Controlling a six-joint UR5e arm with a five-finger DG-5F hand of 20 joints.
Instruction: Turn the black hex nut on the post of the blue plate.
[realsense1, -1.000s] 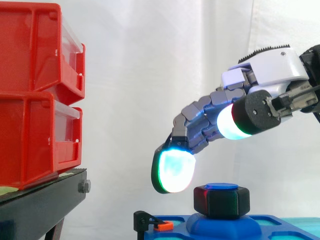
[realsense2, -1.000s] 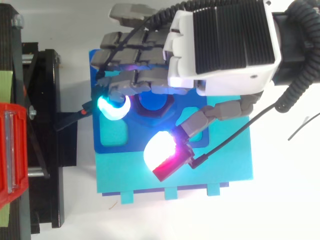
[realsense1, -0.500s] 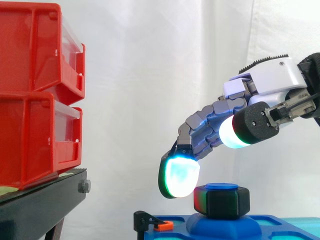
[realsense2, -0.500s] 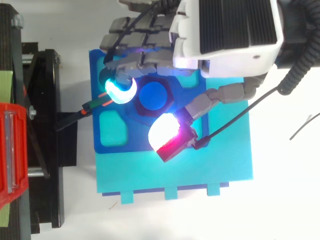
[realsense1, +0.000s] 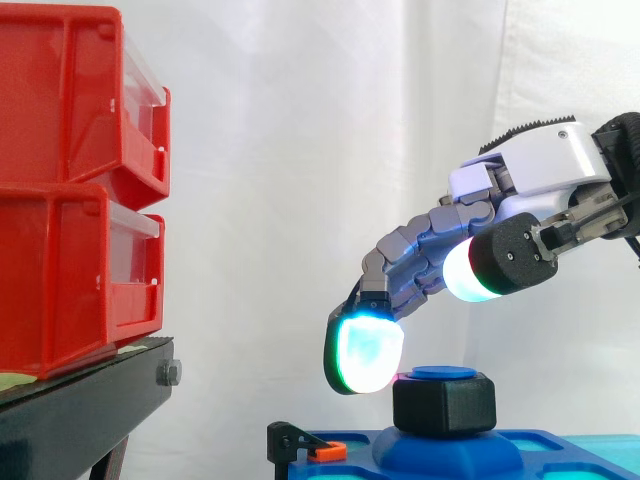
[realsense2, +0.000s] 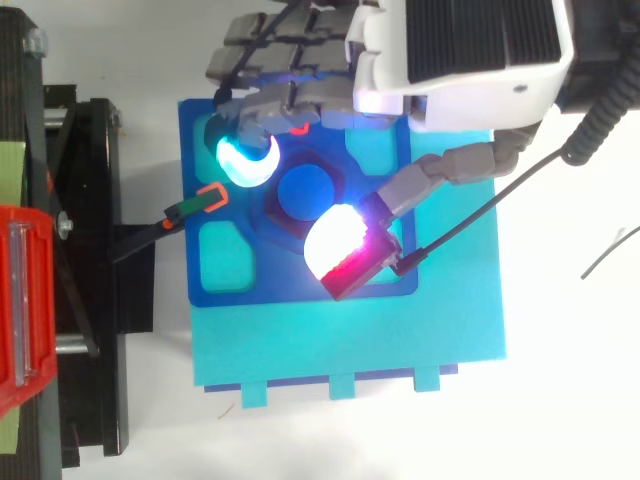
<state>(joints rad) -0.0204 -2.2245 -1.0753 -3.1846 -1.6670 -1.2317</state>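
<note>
Lining up over the nut, nothing gripped yet.
My hand hovers loosely spread and empty, one fingertip just beside the nut and the thumb over its opposite side. The nut sits on the post of the plate. Next, I judge, I must drop and pinch its flats before twisting.

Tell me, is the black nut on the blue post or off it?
On. The black hex nut sits round the post, whose blue top pokes out just above it.
</note>
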